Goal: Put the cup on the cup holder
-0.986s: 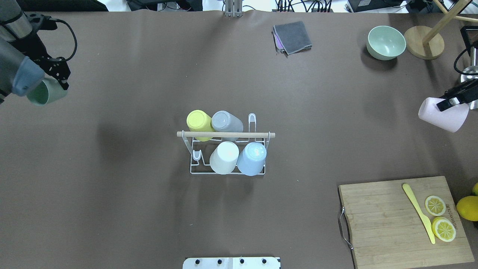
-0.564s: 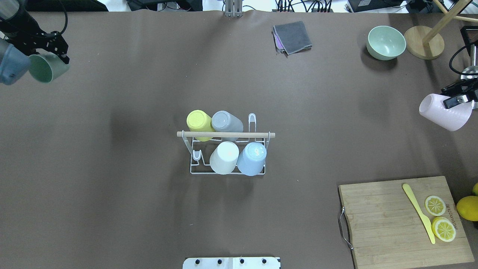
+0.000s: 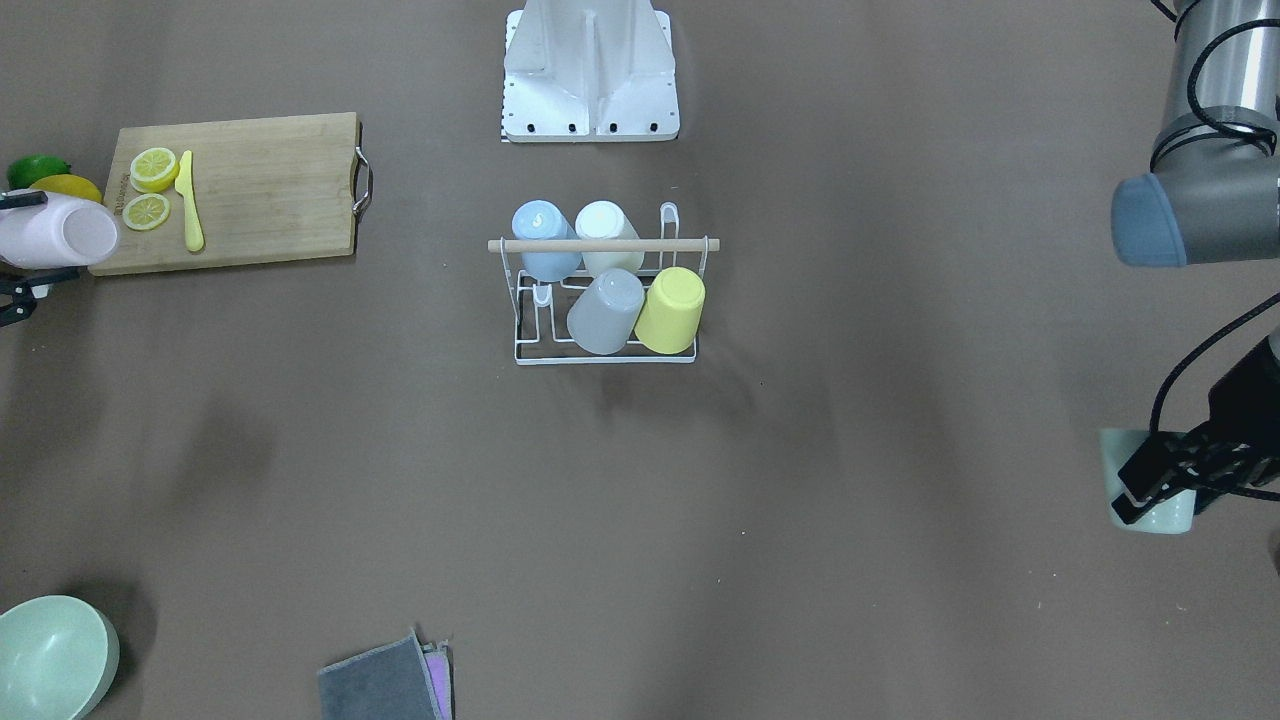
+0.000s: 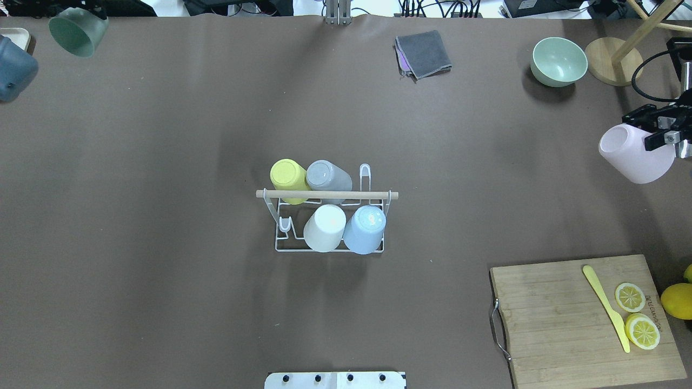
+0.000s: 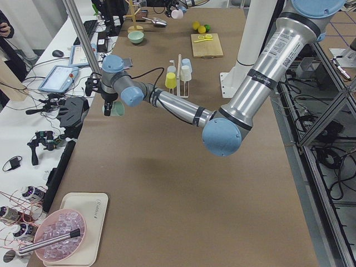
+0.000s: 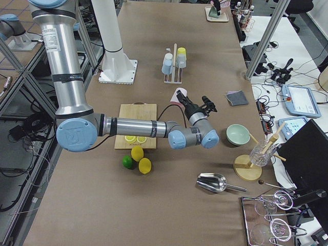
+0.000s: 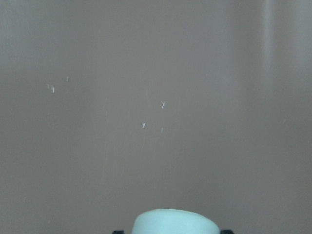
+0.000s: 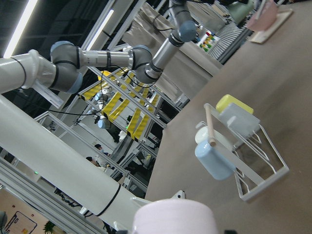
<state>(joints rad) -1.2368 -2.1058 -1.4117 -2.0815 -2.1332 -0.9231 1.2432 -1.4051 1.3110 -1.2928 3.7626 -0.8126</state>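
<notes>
The white wire cup holder stands mid-table with a wooden rod across its top. Yellow, grey, white and blue cups sit upside down on it. Bare prongs show at its far right and near left. My left gripper is shut on a green cup, held sideways over the far-left corner. My right gripper is shut on a pink cup, tilted, at the right edge. The right wrist view shows the pink cup and the cup holder.
A bamboo cutting board with lemon slices and a yellow knife lies at the near right, whole lemons beside it. A green bowl, a round wooden stand base and a grey cloth sit along the far edge.
My left arm has carried the green cup away toward the table's far-left corner. The right gripper with the pink cup has shifted slightly toward the far side and inward.
</notes>
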